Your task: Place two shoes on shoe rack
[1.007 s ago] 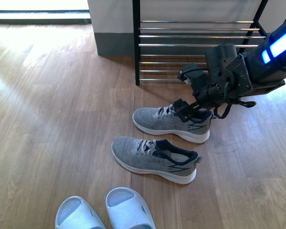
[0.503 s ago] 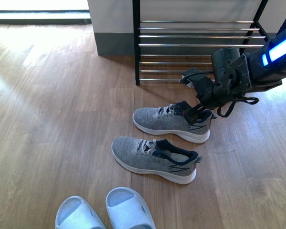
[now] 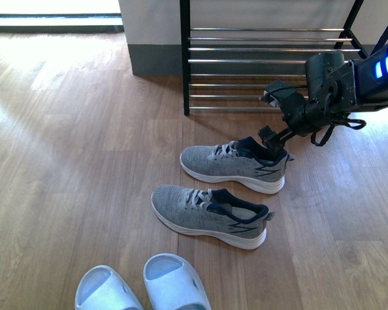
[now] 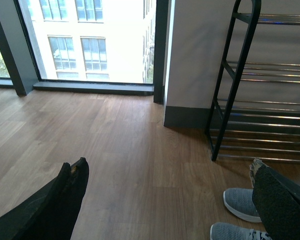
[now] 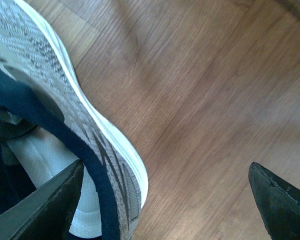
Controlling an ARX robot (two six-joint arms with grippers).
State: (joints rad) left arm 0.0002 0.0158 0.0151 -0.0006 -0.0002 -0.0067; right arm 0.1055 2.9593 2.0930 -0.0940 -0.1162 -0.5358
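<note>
Two grey knit sneakers lie on the wood floor in front of the shoe rack (image 3: 265, 61), toes to the left. My right gripper (image 3: 271, 113) is open at the heel of the far sneaker (image 3: 229, 165). In the right wrist view one finger (image 5: 50, 202) sits inside the navy collar of that sneaker (image 5: 65, 95), and the other finger (image 5: 277, 200) is over bare floor, so the gripper (image 5: 165, 200) straddles the heel wall. The near sneaker (image 3: 204, 212) lies untouched. My left gripper (image 4: 170, 205) hangs open over the floor, left of both sneaker toes (image 4: 239, 202). The rack (image 4: 230, 90) holds nothing.
A pair of pale slide sandals (image 3: 142, 287) lies at the front edge of the view. A wall with a grey skirting (image 3: 152, 58) stands left of the rack, and a floor-length window (image 4: 90, 40) lies further left. Open wood floor (image 3: 71, 161) spreads to the left.
My right arm has drawn back to the right, towards the rack, its lower finger sliding from mid-collar to the heel of the far sneaker. Neither sneaker has moved.
</note>
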